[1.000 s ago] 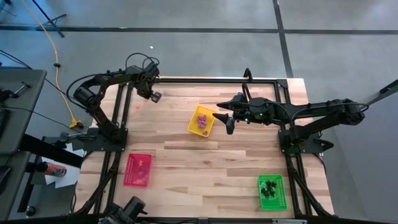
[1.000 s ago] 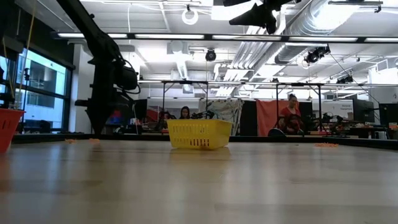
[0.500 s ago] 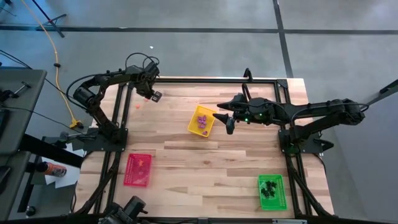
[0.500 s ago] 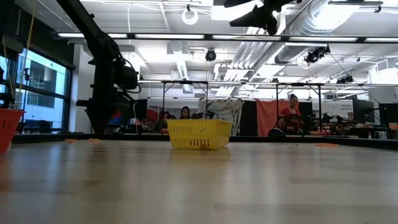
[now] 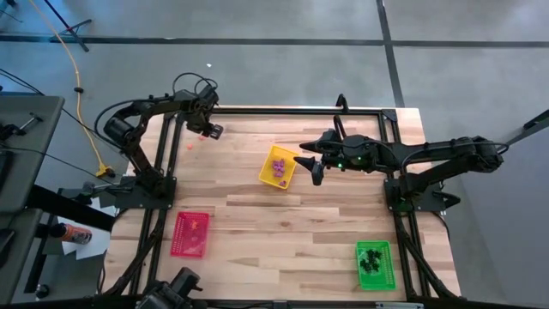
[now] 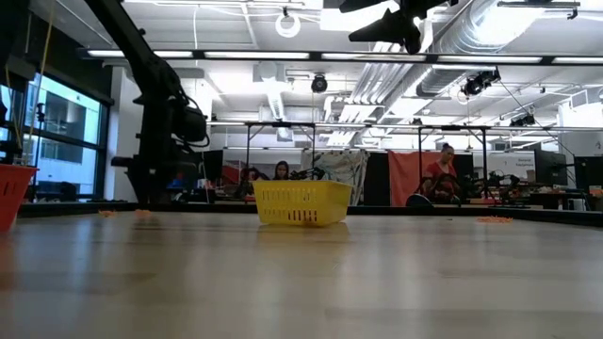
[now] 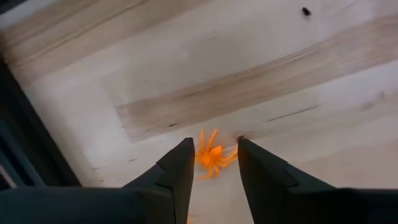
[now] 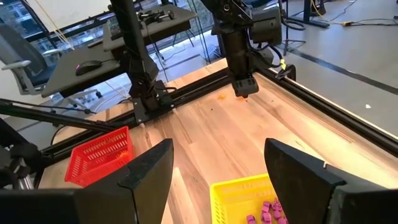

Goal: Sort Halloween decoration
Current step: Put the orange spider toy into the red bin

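Left wrist view: small orange plastic spider point(image 7: 212, 157) lying on the wooden desk point(image 7: 261, 74), far left corner.
Left gripper point(image 7: 212, 163) straddles it, jaws narrowly parted; closing off-centre could flick it away. Right gripper point(image 5: 314, 171) waits wide beside the yellow plastic tray point(image 5: 268, 172).

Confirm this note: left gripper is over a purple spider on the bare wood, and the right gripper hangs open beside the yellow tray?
Not quite: the spider between the left gripper fingers is orange, as the left wrist view shows. The right gripper does hang open beside the yellow tray.
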Robot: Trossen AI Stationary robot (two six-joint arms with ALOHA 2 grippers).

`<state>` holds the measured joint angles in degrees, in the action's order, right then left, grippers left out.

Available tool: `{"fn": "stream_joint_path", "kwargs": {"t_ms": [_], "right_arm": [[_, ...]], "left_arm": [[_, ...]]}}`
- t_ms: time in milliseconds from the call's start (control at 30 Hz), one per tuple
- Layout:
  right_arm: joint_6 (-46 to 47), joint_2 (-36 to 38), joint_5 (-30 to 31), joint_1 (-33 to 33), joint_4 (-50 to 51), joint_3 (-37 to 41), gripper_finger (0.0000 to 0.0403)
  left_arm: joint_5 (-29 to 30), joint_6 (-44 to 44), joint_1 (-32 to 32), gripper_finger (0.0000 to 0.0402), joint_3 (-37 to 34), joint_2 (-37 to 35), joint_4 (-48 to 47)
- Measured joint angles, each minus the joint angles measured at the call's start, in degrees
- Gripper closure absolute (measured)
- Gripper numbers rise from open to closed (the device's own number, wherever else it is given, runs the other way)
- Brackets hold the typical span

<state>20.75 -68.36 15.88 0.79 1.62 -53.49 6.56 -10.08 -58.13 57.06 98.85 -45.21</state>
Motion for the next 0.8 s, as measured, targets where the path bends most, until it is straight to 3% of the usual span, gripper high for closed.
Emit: {"fn": "stream_joint_path", "kwargs": {"t_ms": [433,533,800], "right_arm": [[1.27,0.00,0.00,-0.01,0.39,0.00,0.0156],[1.33,0.00,0.00,0.00,1.11,0.00,0.0156],[-0.11,0.00,0.05,0.00,2.07,0.00,0.0156]], "left_arm": [[1.44,0.54,0.55,0.0348,0.00,2.48,-0.39],[0.07,3.26,0.55,0.0379,0.04,2.49,-0.62],[-3.58,5.85,0.52,0.0401,0.09,-2.63,-0.89]]}}
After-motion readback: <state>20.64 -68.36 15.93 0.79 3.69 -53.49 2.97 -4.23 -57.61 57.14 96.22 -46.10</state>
